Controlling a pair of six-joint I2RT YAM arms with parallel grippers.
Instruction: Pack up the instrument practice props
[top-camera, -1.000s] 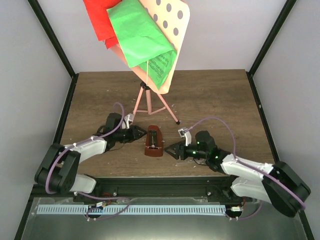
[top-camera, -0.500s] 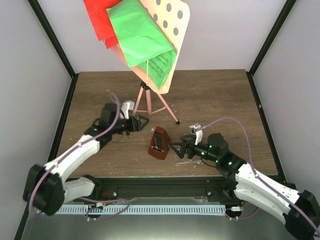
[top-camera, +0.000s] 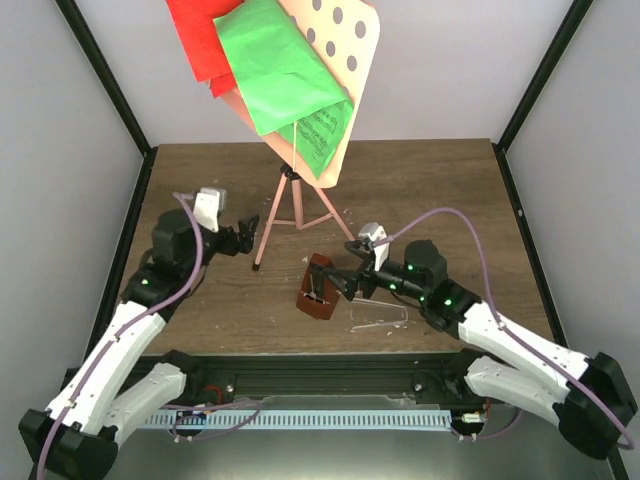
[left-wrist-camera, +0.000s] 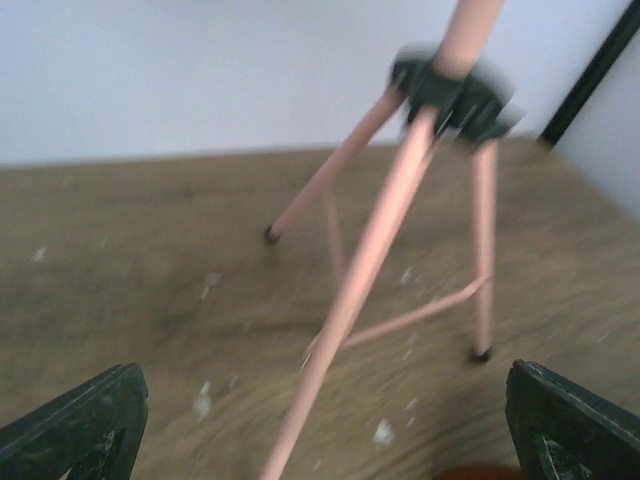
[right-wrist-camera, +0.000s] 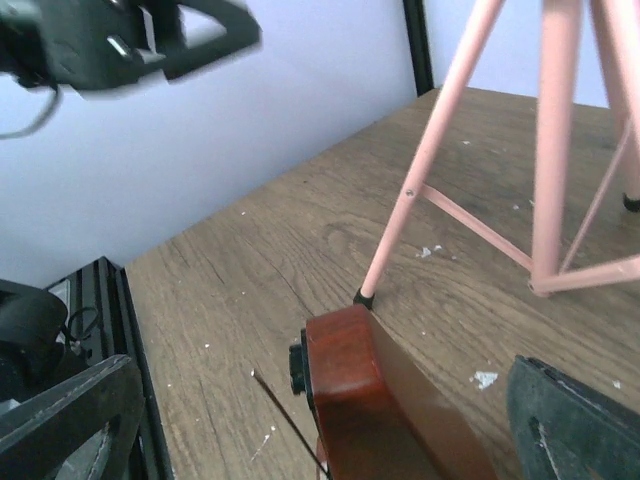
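Top cam high, down onto table (top-camera: 430, 190); both wrist cams low, close on pink stand (left-wrist-camera: 372, 250)

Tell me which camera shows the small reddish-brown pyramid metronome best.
The top external view: the small reddish-brown pyramid metronome shows whole on the wooden table. The right wrist view has it close but cut off at the bottom edge. The left wrist view shows only a reddish sliver.

A brown wood-grain counter (top-camera: 440, 190) is sitting between pale walls (top-camera: 60, 180), with black posts (top-camera: 100, 75) rising at its corners. Small white flecks (right-wrist-camera: 485, 379) are dotting its surface.
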